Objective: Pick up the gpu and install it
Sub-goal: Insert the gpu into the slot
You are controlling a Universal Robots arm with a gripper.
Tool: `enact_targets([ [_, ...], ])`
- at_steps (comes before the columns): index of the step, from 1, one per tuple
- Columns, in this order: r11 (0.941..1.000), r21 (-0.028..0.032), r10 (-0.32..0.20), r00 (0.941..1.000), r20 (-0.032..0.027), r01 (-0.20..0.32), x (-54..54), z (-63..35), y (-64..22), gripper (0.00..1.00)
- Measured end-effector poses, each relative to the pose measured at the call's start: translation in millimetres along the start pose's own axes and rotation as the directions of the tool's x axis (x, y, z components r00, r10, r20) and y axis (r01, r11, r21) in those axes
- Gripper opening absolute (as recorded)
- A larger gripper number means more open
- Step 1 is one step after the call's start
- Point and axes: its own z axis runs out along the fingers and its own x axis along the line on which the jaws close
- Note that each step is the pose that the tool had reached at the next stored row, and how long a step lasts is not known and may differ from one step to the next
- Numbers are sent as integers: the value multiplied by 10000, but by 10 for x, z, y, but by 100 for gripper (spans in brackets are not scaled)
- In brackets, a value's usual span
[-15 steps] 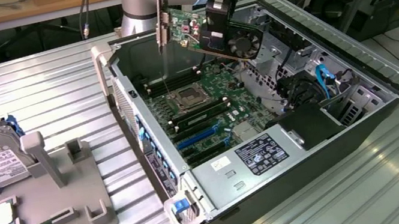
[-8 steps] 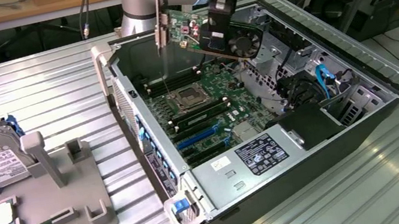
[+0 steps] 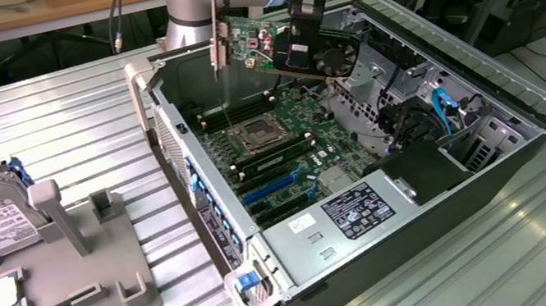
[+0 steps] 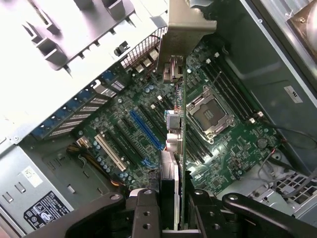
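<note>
green gpu card (image 3: 266, 42): matt board, black plastic shroud, silver metal bracket
ribbed table (image 3: 59, 130): dull metal
grey holder (image 3: 62, 288): matt plastic

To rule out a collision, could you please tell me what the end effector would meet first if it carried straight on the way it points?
Probably the motherboard, between the blue slot and the processor socket. The gpu gripped in the end effector would touch first. Depth is unclear.

We look down from high over the bench (image 3: 46, 124) and open computer case (image 3: 402, 256), our wrist view close, past the tool (image 4: 174, 198) onto the motherboard (image 4: 233, 148), shared by both.
</note>
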Motion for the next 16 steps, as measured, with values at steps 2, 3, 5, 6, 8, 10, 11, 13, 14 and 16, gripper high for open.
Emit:
enact_targets([
  [2,9999,-3,-160,9999,-3,160,0,0,0,27],
  [3,9997,-4,-224,9997,-7,224,0,-1,0,27],
  [5,9994,-7,-351,9994,-10,351,-1,-1,0,27],
  [6,9991,-9,-424,9991,-10,424,0,-1,0,27],
  [8,9984,-13,-573,9984,-12,573,0,0,0,27],
  [10,9974,-17,-715,9974,-15,715,0,0,0,27],
  [11,9964,-20,-850,9964,-17,850,0,0,0,27],
  [13,9953,-23,-973,9953,-20,972,0,0,0,27],
  [14,9949,-24,-1012,9949,-21,1012,0,0,0,27],
  [16,9940,-26,-1094,9940,-23,1094,0,0,0,27],
])
